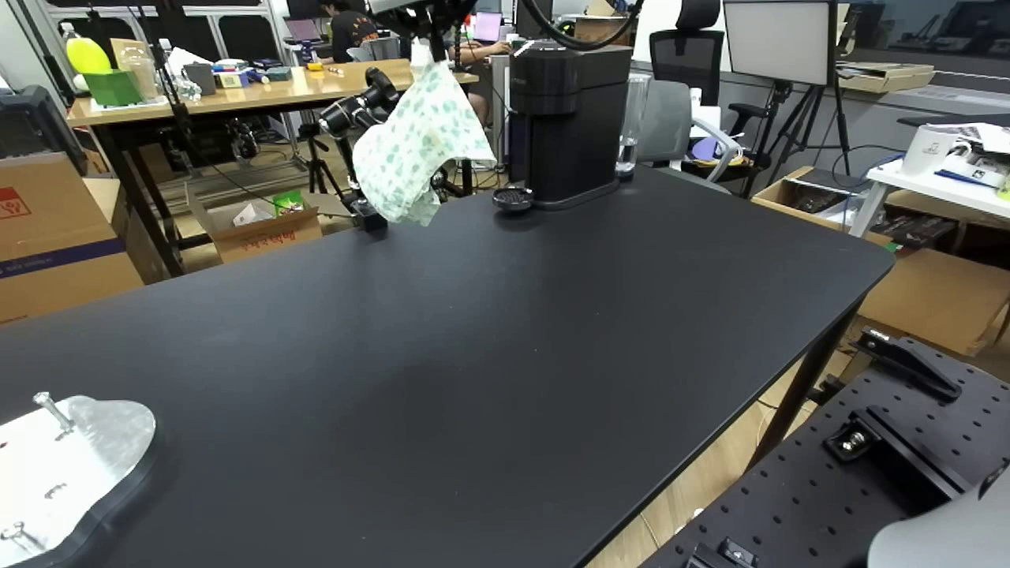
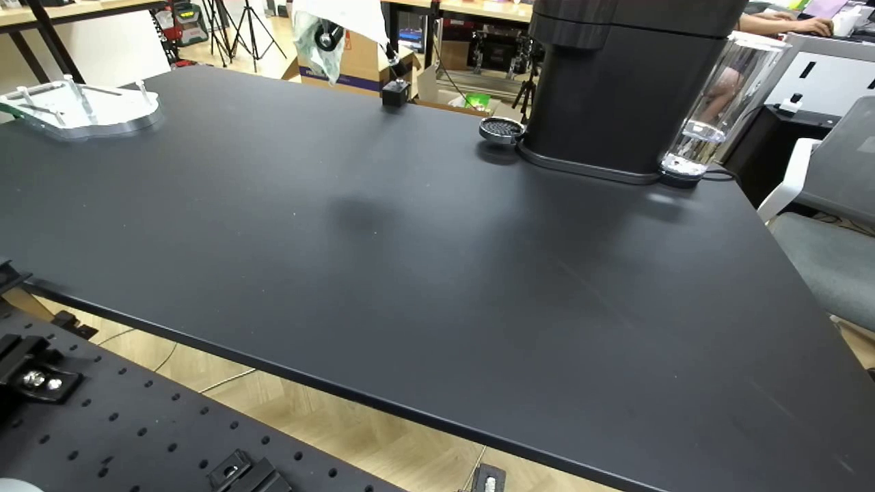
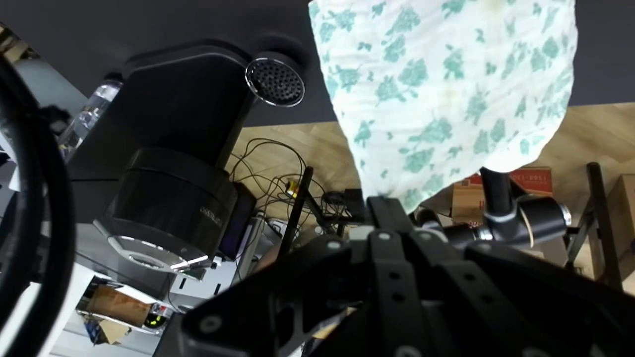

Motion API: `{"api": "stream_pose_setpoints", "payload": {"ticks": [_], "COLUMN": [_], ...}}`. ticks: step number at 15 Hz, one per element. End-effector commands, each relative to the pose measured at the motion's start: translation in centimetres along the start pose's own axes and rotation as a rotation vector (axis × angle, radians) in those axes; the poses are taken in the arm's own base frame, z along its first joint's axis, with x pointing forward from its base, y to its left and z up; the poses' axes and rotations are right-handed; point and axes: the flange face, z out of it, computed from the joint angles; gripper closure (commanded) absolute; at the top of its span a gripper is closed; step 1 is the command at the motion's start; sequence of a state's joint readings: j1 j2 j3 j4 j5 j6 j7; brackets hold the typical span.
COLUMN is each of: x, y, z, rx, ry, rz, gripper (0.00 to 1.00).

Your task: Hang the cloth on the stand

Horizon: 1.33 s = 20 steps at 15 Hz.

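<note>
wrist view: the jaws reach up from the bottom of the frame, gripping the cloth (image 3: 441,89) by a narrow end, so that its white sheet with green print fans out toward the upper right. just past its lower edge, right of centre, is the black jointed stand (image 3: 543,218); whether cloth and stand touch, i cannot tell. a tall black machine (image 3: 168,163) crowds the left half, with a round perforated tray (image 3: 276,82) between it and the cloth, and a clear cylinder (image 3: 89,114) on its left. a thick black cable (image 3: 64,213) runs down the left edge.

in an exterior view the cloth hangs over the far edge of the counter (image 1: 473,355), upper middle of the frame, and hides part of the stand. a cardboard box (image 1: 268,241) sits on the floor behind. well apart, at lower left, lies a pegged metal plate (image 1: 87,465); a perforated black platform (image 1: 789,489) fills the lower right. in an exterior view a gray chair (image 2: 834,198) stands at the right edge, beyond the counter.
</note>
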<state>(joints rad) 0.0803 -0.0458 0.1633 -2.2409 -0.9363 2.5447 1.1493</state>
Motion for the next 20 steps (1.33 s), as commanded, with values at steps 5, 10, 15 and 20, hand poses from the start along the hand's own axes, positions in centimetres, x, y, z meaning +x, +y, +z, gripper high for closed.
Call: {"api": "stream_pose_setpoints", "payload": {"ticks": [5,10,15,20], "x": [-2.6,-3.4,-4.4,-5.6], "y": [1.2,3.2,4.2,4.3], "z": [1.9,4.2,6.6,8.4], "rx": [0.003,-0.011,-0.010,0.003], "ry": [-0.067,-0.100,-0.141,-0.184], "rz": [0.011,0.036,0.050,0.051], "gripper": [1.00,1.00,1.00,0.61]}}
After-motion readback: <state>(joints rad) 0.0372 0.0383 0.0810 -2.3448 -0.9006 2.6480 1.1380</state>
